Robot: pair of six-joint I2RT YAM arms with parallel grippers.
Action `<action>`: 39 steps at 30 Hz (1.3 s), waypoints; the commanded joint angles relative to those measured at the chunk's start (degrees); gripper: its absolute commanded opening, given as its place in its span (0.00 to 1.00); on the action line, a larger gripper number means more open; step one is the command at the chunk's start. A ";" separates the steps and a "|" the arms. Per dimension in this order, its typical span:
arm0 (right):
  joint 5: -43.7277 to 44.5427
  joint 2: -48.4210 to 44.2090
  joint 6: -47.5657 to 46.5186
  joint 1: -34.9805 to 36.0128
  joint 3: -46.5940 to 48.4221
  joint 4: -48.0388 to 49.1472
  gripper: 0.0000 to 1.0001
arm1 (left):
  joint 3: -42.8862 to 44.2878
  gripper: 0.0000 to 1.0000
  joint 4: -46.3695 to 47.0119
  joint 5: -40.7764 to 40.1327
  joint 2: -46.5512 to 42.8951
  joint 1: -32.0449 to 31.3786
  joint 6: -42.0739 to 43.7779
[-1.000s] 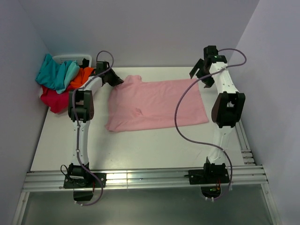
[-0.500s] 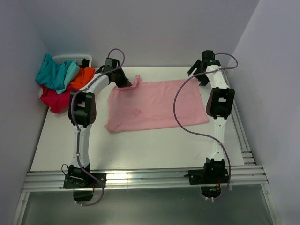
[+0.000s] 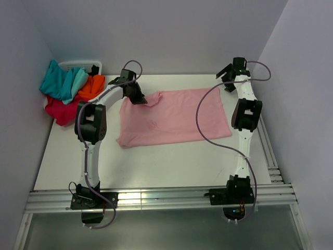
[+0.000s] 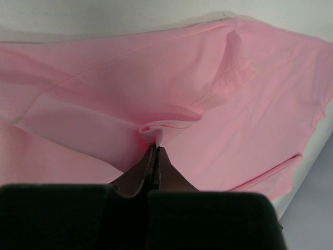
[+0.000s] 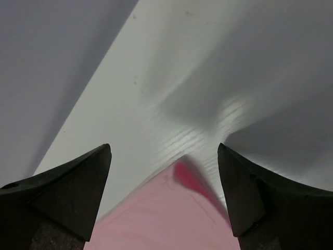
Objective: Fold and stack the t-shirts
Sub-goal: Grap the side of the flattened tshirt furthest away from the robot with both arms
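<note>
The light pink t-shirt (image 3: 174,117) lies spread on the white table (image 3: 156,166). My left gripper (image 3: 139,97) is shut on a pinched fold of the pink shirt (image 4: 156,104) at its far left corner, which it holds raised and pulled inward. My right gripper (image 3: 227,82) hangs open over the shirt's far right corner (image 5: 177,208), with the corner between its fingers (image 5: 83,182), not touching. The teal (image 3: 60,80), orange (image 3: 91,86) and crimson red (image 3: 58,109) t-shirts are piled at the far left.
A white basket (image 3: 78,65) holds the pile of shirts at the far left, against the left wall. Grey walls close the back and both sides. A metal rail (image 3: 156,198) runs along the near edge.
My left gripper has closed on the pink shirt's far left corner and dragged it rightward, over the shirt. My right gripper has moved out to the shirt's far right corner.
</note>
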 commanded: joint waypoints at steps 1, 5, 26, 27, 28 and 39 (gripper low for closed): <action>-1.62 0.40 1.80 2.53 2.26 0.83 0.89 | 0.59 0.00 -0.30 -1.38 -4.44 -1.02 -0.24; -3.54 0.66 3.02 3.68 1.64 -1.53 0.85 | -2.13 0.00 1.89 -1.64 -5.76 -1.02 -1.55; -2.14 -3.29 2.24 4.65 -3.19 -4.80 0.00 | -6.71 0.00 3.31 -2.78 -8.93 -0.23 -1.21; -2.14 -3.73 1.97 4.56 -3.37 -4.89 0.00 | -6.10 0.00 3.39 -2.52 -8.84 0.21 -1.12; -2.06 -4.78 1.80 4.47 -3.37 -5.15 0.00 | -4.26 0.00 2.87 -2.43 -8.41 1.00 -0.94; -3.90 -10.93 -0.49 1.48 -3.54 -8.58 0.00 | 7.00 0.00 -0.91 -0.76 -6.11 6.10 1.25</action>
